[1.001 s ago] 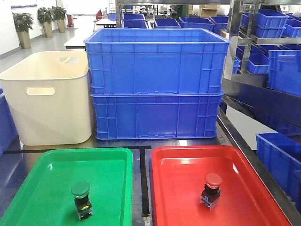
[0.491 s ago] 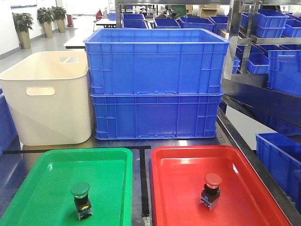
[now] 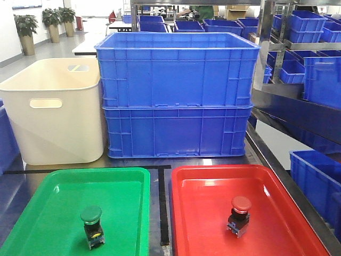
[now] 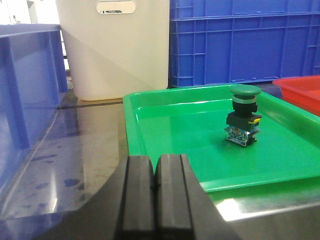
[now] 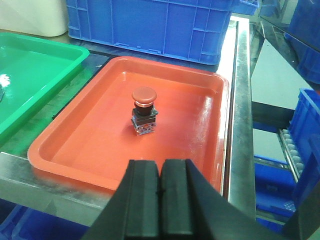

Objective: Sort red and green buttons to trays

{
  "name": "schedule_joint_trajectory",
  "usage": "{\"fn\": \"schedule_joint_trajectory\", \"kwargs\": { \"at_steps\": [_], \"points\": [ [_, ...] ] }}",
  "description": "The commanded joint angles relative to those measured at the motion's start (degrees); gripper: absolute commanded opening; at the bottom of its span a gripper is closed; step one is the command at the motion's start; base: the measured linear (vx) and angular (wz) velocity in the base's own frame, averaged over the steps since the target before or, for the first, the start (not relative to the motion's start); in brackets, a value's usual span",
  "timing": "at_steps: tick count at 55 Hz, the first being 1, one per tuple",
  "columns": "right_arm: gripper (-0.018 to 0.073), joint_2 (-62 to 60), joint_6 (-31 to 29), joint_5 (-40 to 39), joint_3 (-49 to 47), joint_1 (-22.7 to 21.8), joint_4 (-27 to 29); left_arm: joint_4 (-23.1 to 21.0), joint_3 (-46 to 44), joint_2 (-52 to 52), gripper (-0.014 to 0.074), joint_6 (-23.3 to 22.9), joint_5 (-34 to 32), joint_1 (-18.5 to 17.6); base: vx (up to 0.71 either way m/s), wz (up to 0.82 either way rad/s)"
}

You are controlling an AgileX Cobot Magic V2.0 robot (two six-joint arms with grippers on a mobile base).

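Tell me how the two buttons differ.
The green button has a green cap; the red button has a red one. The green button stands in the green tray, the red button in the red tray. The green button shows a yellow mark on its base; the red button shows none. Both stand upright, cap up, untouched.

Glossy plastic green tray (image 3: 53,213) and red tray (image 3: 202,213); reflective brushed-metal bench (image 4: 85,150); behind the trays, ribbed blue plastic bins (image 3: 176,96), smooth matt cream tub (image 3: 58,112).

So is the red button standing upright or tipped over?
Upright: the red button stands on its dark base, cap on top, inside the red tray.
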Motion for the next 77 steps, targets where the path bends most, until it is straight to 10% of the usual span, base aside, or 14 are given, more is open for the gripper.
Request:
{"fn": "schedule_joint_trajectory", "kwargs": {
  "at_steps": [1,19,37,77],
  "points": [
    [-0.0013,0.5,-1.8,-4.5,-1.0,0.2,0.3,0.0,0.3,-0.9,-0.0006,-0.5,-4.5,0.1,0.0,0.0],
    [-0.0013,-4.4,-12.0,-41.4,30.5,-8.8,15.9,0.0,0.3,-0.9,-0.0006,-0.5,-4.5,0.1,0.0,0.0],
    [-0.0013,-25.9,-14.8,-37.4,39.8,-25.4,17.2,0.0,0.3,-0.9,-0.0006,-0.5,-4.5,0.1,0.0,0.0],
    [-0.0013,-25.7,-14.8,-40.3,41.7,-25.8,16.6,0.0,0.3,-0.8,-0.0006,-0.5,-4.5,0.1,0.0,0.0]
  ]
}}
